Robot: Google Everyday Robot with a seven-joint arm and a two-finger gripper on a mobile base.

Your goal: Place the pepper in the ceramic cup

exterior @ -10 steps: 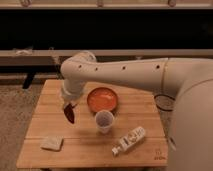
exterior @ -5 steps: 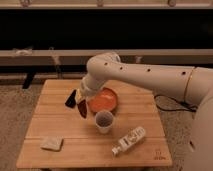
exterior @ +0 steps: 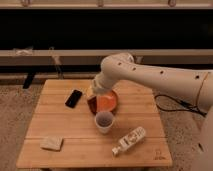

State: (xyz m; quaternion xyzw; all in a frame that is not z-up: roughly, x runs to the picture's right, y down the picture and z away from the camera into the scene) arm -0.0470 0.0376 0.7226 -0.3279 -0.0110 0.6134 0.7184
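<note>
No readable writing shows on the white bottle [exterior: 129, 140], which lies on its side right and below the ceramic cup [exterior: 104, 121]. The white arm [exterior: 150, 75] reaches in from the right, bent down over the desk [exterior: 145, 122]. Its claw [exterior: 93, 101] hangs just up-left of the cup, at the orange plate's [exterior: 107, 102] left edge, clamped on the dark pepper [exterior: 92, 105]. A black phone [exterior: 74, 98] lies farther left of the cup; a pale sponge [exterior: 52, 143] lies down-left.
</note>
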